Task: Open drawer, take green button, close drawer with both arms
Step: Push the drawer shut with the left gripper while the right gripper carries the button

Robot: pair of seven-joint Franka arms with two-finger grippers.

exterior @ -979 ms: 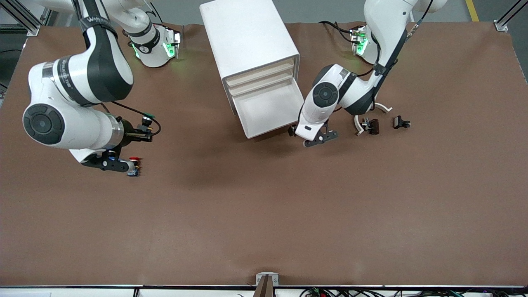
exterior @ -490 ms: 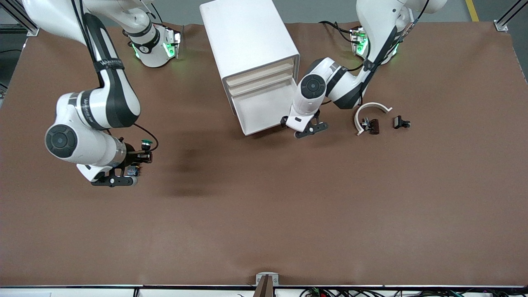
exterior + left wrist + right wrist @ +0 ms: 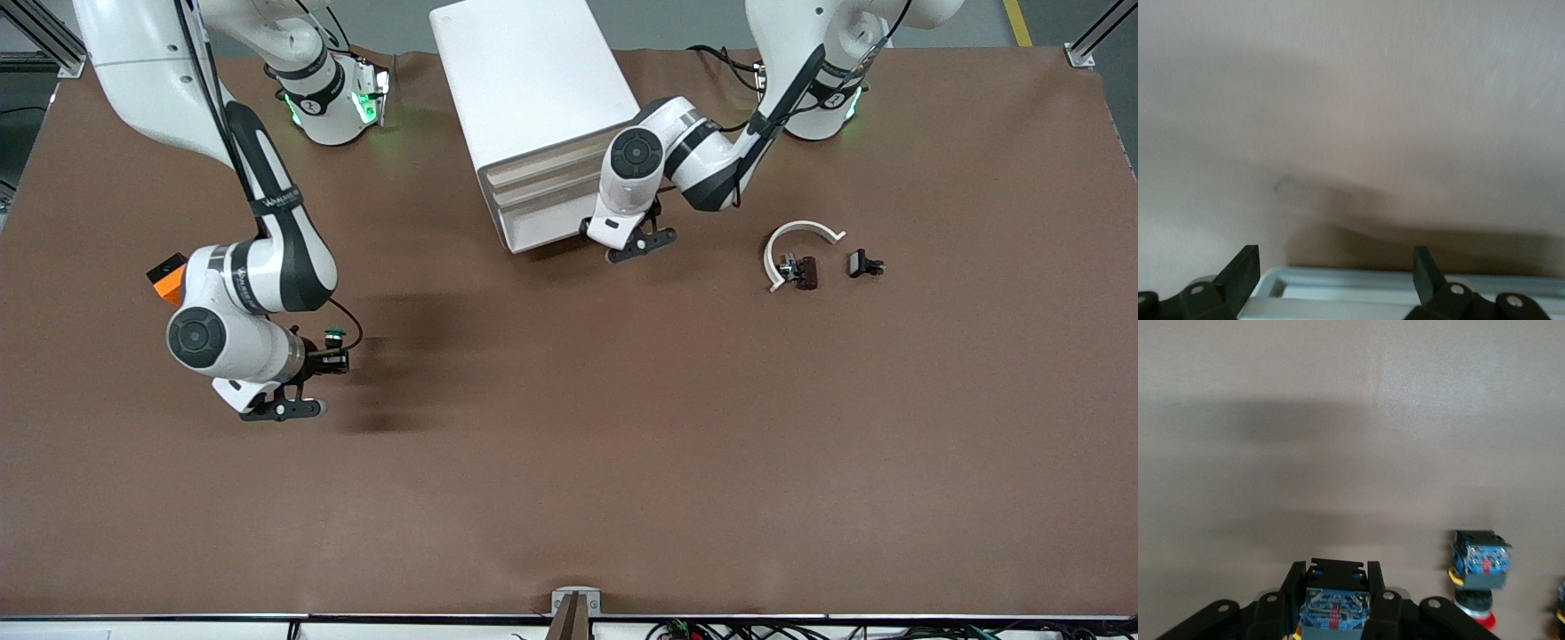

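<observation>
The white cabinet (image 3: 533, 89) stands near the arms' bases. Its lower drawer (image 3: 544, 233) sticks out only a little. My left gripper (image 3: 637, 245) is open at the drawer's cream front, by the corner toward the left arm's end. In the left wrist view the drawer's white rim (image 3: 1371, 290) lies between the open gripper (image 3: 1335, 280). My right gripper (image 3: 286, 405) is above the table toward the right arm's end. In the right wrist view the gripper (image 3: 1336, 597) is shut on the button's dark blue body (image 3: 1336, 608); its cap is hidden.
A red-capped button (image 3: 1479, 565) lies on the table beside my right gripper, with part of another at the view's edge (image 3: 1561, 603). An orange and black object (image 3: 165, 279) sits by the right arm. A white curved piece (image 3: 800, 233) and two dark clips (image 3: 805, 271) (image 3: 864, 263) lie toward the left arm's end.
The left gripper has pushed the drawer from wide open to nearly shut. The right arm has lowered the button toward the table, beside the red-capped one.
</observation>
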